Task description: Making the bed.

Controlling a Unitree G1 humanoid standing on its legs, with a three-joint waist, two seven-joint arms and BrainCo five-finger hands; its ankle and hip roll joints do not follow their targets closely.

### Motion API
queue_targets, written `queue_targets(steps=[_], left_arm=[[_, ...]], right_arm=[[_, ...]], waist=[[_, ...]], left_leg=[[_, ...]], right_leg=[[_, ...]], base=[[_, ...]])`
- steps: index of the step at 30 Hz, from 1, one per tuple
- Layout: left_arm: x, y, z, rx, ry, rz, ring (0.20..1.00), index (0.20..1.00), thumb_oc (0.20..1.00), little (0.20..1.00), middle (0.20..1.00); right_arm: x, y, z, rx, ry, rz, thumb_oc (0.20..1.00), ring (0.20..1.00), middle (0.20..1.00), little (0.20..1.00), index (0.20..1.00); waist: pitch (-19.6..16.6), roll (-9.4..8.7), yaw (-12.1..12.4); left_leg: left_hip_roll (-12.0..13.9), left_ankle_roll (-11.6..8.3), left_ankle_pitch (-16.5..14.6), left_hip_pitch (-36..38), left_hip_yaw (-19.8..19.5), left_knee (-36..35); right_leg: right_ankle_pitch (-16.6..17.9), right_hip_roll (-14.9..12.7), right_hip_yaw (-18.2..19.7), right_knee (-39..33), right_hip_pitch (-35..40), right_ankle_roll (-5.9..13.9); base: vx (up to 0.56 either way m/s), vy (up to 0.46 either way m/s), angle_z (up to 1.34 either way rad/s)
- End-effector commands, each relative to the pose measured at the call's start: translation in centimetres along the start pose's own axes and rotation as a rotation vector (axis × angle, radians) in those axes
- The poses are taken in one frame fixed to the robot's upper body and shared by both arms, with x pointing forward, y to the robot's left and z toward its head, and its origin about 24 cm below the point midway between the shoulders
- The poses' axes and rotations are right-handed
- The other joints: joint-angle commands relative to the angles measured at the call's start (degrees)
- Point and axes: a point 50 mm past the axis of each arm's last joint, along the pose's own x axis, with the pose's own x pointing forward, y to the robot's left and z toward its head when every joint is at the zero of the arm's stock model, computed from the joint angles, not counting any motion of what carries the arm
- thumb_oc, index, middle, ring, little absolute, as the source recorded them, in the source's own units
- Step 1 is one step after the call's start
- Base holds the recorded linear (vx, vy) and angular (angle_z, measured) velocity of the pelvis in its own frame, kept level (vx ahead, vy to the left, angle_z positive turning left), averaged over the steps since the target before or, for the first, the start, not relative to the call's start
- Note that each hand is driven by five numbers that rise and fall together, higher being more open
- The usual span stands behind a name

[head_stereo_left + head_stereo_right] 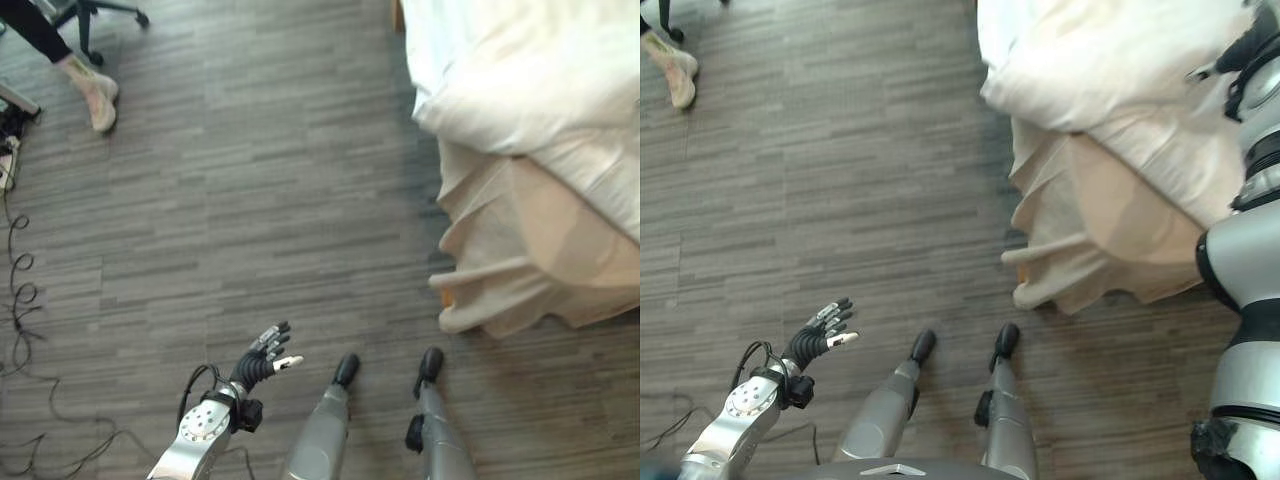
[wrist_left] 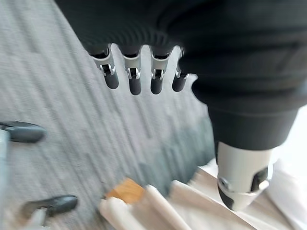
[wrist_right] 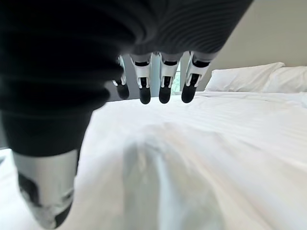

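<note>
Where the wood floor (image 1: 250, 200) spreads at left, a person's foot (image 1: 95, 95) rests far off; left hand (image 1: 265, 358) hovers above the floor, fingers spread wide, empty. Bed (image 1: 540, 270), right: white duvet (image 1: 520, 80) rumpled over beige skirt. Right hand (image 1: 1240, 50) above the duvet, fingers relaxed, holding nothing; pillows (image 3: 259, 79) beyond.

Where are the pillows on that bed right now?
In the right wrist view, the white pillows lie at the far end of the bed, against the wall, beyond the right hand hovering over the white duvet.
</note>
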Motion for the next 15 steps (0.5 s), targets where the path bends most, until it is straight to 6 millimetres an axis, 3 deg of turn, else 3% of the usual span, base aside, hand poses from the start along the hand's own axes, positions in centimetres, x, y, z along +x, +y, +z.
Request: queue_targets(steps=[1, 3, 5, 9, 10, 11, 12, 15], left_arm=[[0.6, 0.0, 4.0, 0.007, -0.182, -0.008, 1.000, 1.000, 1.000, 1.000, 1.000], [1.1, -0.6, 4.5, -0.002, -0.209, -0.014, 1.000, 1.000, 1.000, 1.000, 1.000], [1.8, -1.5, 5.2, -0.041, -0.249, -0.013, 1.000, 1.000, 1.000, 1.000, 1.000], [2.7, -2.7, 6.6, -0.073, -0.316, -0.016, 1.000, 1.000, 1.000, 1.000, 1.000], [3.0, -3.1, 6.9, -0.085, -0.329, -0.020, 1.000, 1.000, 1.000, 1.000, 1.000], [3.1, -3.2, 7.1, -0.090, -0.336, -0.019, 1.000, 1.000, 1.000, 1.000, 1.000], [3.2, -3.3, 7.2, -0.091, -0.340, -0.019, 1.000, 1.000, 1.000, 1.000, 1.000], [3.5, -3.3, 7.6, -0.083, -0.355, -0.025, 1.000, 1.000, 1.000, 1.000, 1.000]], right_arm=[[-0.6, -8.9, -3.6, -0.212, 0.130, -0.263, 1.000, 1.000, 1.000, 1.000, 1.000], [-1.2, -11.9, -4.1, -0.205, 0.151, -0.363, 1.000, 1.000, 1.000, 1.000, 1.000], [-1.2, -11.7, -4.2, -0.161, 0.133, -0.375, 1.000, 1.000, 1.000, 1.000, 1.000], [-0.5, -5.2, -5.2, -0.075, 0.154, -0.183, 1.000, 1.000, 1.000, 1.000, 1.000], [-0.6, -2.5, -5.8, -0.017, 0.181, -0.105, 0.699, 0.699, 0.699, 0.699, 0.699], [-0.7, -1.4, -6.1, 0.006, 0.195, -0.077, 0.285, 0.285, 0.285, 0.285, 0.285], [-0.9, 0.4, -6.5, 0.016, 0.204, -0.031, 0.200, 0.200, 0.200, 0.200, 0.200], [-1.3, 2.8, -7.3, 0.030, 0.232, 0.034, 0.200, 0.200, 0.200, 0.200, 0.200]], waist=[[-0.8, 2.27, 0.0], [-0.4, 3.34, -0.1], [0.3, 3.72, -0.3], [2.5, 5.19, -0.1], [3.0, 5.73, 0.2], [3.2, 5.95, 0.3], [3.4, 6.37, 0.5], [3.6, 6.90, 1.3]], left_leg=[[1.3, -2.06, 13.9, -2.6, -0.2, -10.3], [1.2, -2.77, 15.1, -7.5, 0.3, -10.3], [1.2, -3.08, 15.3, -11.6, 1.2, -10.3], [1.3, -3.13, 16.2, -14.7, 1.9, -10.3], [1.1, -3.00, 16.2, -14.9, 2.0, -10.3], [1.0, -2.92, 16.1, -14.9, 2.1, -10.3], [0.8, -2.84, 16.1, -14.7, 2.2, -10.3], [0.5, -2.69, 15.8, -13.8, 2.3, -10.3]], right_leg=[[-1.9, 3.2, -0.3, 0.7, 2.0, 4.55], [-1.3, 3.3, 0.1, 0.7, -3.3, 4.56], [-0.7, 3.6, 0.6, 0.7, -7.9, 4.66], [0.0, 3.8, 1.1, 0.7, -11.6, 4.48], [0.1, 3.6, 1.2, 0.7, -11.9, 4.44], [0.2, 3.4, 1.2, 0.7, -11.8, 4.42], [0.2, 3.2, 1.2, 0.7, -11.7, 4.42], [0.3, 2.7, 1.1, 0.7, -11.0, 4.52]], base=[[-0.03, -0.017, -0.04], [-0.02, -0.008, -0.01], [-0.01, -0.012, -0.04], [0.00, -0.028, -0.09], [-0.01, -0.005, -0.12], [-0.01, 0.006, -0.09], [-0.01, 0.019, -0.06], [-0.01, 0.020, 0.03]])
